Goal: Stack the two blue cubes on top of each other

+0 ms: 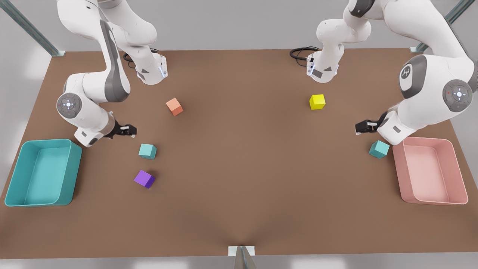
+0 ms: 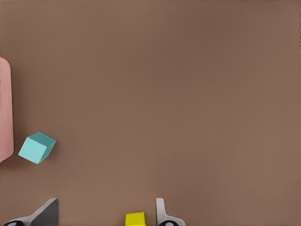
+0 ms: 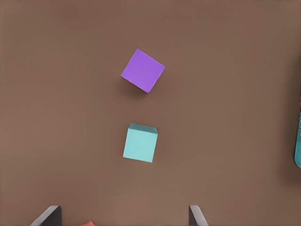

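Note:
One blue cube [image 1: 147,151] [image 3: 140,143] lies on the table toward the front view's left, just above the purple cube [image 1: 144,179] [image 3: 143,70]. My right gripper [image 1: 130,130] [image 3: 123,217] hovers open a short way from it, with nothing between its fingers. The other blue cube [image 1: 379,149] [image 2: 36,147] rests at the front view's right, close to the pink bin [image 1: 429,172] [image 2: 4,108]. My left gripper [image 1: 359,127] [image 2: 106,216] hangs open above the table beside that cube, holding nothing.
An orange cube [image 1: 174,106] and a yellow cube [image 1: 317,101] [image 2: 135,219] sit farther back on the brown table [image 1: 239,209]. A teal bin [image 1: 43,172] [image 3: 297,150] stands at the front view's left edge.

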You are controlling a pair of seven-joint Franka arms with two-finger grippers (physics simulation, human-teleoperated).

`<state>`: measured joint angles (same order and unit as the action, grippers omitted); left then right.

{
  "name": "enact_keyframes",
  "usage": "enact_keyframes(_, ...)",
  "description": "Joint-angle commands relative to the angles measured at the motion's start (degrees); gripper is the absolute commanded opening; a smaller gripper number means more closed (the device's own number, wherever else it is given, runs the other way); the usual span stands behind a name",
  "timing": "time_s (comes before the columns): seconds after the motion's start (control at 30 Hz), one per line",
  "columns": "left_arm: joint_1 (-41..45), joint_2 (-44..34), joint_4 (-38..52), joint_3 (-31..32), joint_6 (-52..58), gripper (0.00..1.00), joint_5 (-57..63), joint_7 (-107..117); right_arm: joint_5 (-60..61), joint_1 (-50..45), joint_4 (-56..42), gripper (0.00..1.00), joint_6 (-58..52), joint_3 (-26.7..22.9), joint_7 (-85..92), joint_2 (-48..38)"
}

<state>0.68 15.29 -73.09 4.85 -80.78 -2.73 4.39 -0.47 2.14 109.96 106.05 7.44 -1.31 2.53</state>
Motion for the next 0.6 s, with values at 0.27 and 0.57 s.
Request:
enact_keyframes(0.27, 4.4, 0.4, -1.1, 0.7, -2.6, 1.0, 1.2, 4.8, 1.6, 2.5, 7.7, 1.0, 16.6, 0.0, -4.1, 5.2)
enact_keyframes(0.57, 6.1, 6.9, -1.7, 0.7, -8.1, 1.0, 9.1, -2.5, 1.7, 1.5, 11.6, 1.0, 26.7, 0.0, -11.4, 11.3)
